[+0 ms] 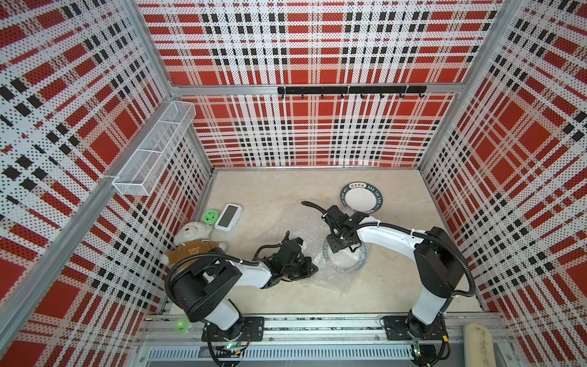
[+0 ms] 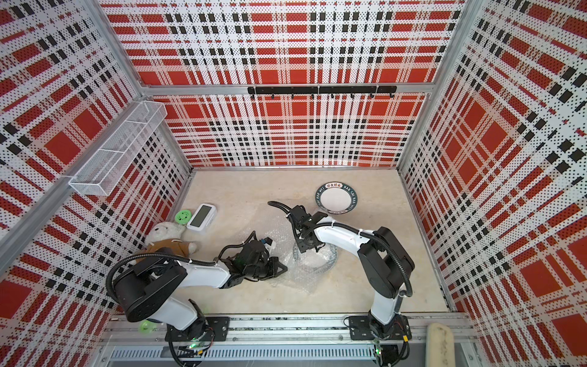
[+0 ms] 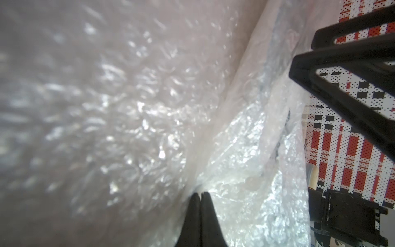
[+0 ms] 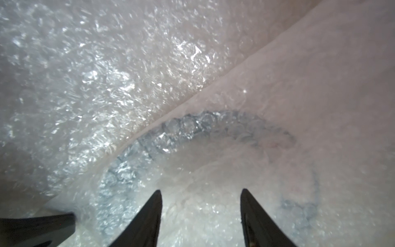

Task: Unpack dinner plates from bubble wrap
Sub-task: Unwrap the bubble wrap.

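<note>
Beige tabletop (image 1: 397,270) sits inside red/black plaid walls. In both top views a bare plate (image 1: 361,197) lies flat toward the back of the table, right of centre, close behind the wrapped plate. The wrapped plate (image 1: 357,259) is near centre, its dark rim showing thru the bubble wrap (image 1: 330,279), which spreads crumpled around it & toward the L arm. L gripper (image 1: 313,269) is low at the wrap's left edge. R gripper (image 1: 340,247) points down over the wrapped plate. Teddy bear (image 1: 190,241), white clock (image 1: 228,216) & green disc (image 1: 209,216) sit by the left wall, apart from the wrap.

Top views don't resolve either pair of jaws; the wrist cams do. L wrist cam: fingertips (image 3: 192,207) are pressed together w/ a fold of film pinched at the tips, and a crease runs up the sheet from there. No plate is visible in that view, only blurred bubbles & a strip of wall. R wrist cam: fingers (image 4: 151,213) stand clearly apart w/ nothing between them, over the covered plate centre. The dark band curves thru the bubbles, lettering illegible.
</note>
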Controlling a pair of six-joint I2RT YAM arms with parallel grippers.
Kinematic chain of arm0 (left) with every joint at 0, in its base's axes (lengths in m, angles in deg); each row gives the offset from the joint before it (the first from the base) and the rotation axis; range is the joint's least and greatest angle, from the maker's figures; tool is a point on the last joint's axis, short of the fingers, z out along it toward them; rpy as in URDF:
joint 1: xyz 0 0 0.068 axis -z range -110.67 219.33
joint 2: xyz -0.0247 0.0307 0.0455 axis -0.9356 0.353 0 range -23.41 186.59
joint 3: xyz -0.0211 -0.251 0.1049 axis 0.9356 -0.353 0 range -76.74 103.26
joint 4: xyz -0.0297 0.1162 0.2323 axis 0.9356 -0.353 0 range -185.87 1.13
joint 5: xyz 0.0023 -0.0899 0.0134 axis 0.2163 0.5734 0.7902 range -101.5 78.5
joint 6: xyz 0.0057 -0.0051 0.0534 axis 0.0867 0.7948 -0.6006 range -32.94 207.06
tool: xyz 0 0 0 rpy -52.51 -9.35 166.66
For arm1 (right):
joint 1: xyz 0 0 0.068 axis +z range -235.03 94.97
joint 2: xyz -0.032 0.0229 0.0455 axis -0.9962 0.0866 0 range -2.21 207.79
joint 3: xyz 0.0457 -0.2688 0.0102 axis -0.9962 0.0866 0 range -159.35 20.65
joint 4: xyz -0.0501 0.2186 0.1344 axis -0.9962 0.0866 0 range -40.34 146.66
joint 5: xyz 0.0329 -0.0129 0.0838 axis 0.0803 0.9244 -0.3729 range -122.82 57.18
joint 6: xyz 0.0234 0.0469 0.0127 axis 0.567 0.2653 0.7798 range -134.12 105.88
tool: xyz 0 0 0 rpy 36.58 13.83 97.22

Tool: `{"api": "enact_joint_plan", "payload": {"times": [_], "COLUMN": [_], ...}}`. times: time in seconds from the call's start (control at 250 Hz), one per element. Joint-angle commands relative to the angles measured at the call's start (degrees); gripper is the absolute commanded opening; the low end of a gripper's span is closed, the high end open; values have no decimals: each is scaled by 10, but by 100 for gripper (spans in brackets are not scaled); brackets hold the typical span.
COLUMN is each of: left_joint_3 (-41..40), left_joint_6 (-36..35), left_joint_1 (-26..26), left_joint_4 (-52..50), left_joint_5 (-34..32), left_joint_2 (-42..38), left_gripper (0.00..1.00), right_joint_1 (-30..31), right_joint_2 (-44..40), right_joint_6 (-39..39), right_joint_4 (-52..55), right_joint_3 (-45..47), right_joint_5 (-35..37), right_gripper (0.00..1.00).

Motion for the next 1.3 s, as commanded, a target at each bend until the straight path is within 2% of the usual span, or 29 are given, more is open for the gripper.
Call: {"api": "enact_joint_plan", "payload": {"times": [0.0,0.2,0.372,0.664,0.908,1.297], "left_joint_3": [-12,-16,-19,-28,-37,-54], "left_joint_6": [1,1,0,1,5,16], "left_joint_1": [-6,-10,-14,-20,-28,-38], "left_joint_4": [-16,-19,-21,-26,-26,-35], "left_joint_5": [-10,-11,-11,-17,-22,-38], "left_joint_2": [-10,-16,-20,-16,-19,-30], "left_gripper": [0,0,0,0,0,0], "right_joint_1": [2,3,2,3,0,-55], "right_joint_2": [15,31,38,14,-16,-58], "right_joint_6": [4,9,12,11,6,-8], "right_joint_4": [0,-7,-13,-7,1,-10], "right_joint_3": [7,8,13,14,6,21], "right_joint_5": [16,18,24,43,49,69], "right_gripper": [58,50,38,0,0,0]}}
